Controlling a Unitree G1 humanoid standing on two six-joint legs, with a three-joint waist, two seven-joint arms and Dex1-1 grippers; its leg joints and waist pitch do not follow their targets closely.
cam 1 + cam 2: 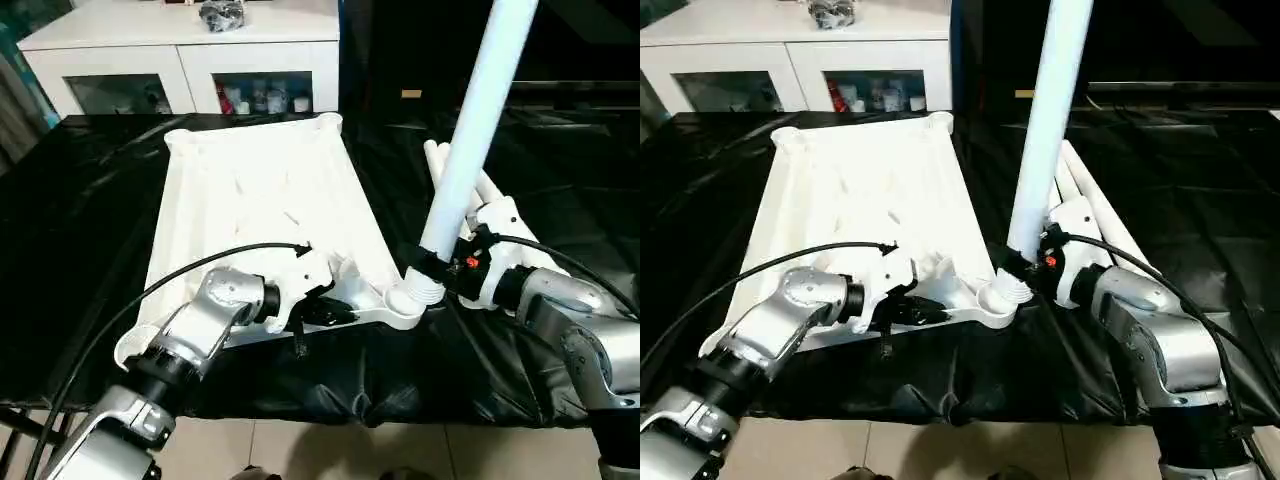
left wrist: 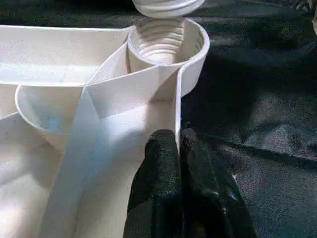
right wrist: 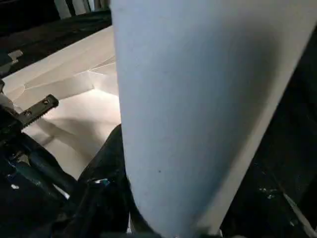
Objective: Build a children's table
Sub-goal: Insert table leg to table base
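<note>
Tabletop (image 1: 260,210) lies ribbed side up on a table draped in black sheeting (image 1: 80,260), with a white cabinet (image 1: 180,60) beyond its far edge and pale floor tiles (image 1: 330,450) below its near edge. No writing is readable. The left pincer (image 2: 177,144) is pinched shut on the tabletop's near rim beside the corner socket (image 2: 166,42), where the right pincer (image 1: 432,268) grips an upright leg (image 1: 475,120); spare legs (image 1: 1090,205) lie beyond it.

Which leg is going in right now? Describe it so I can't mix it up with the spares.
Start at the white tabletop lying ribbed side up on the black cloth. At its near corner on the robot's right is a round socket. The leg held just above that socket, gripped low by the right gripper, is the one standing; the spare legs lie flat behind it.
</note>
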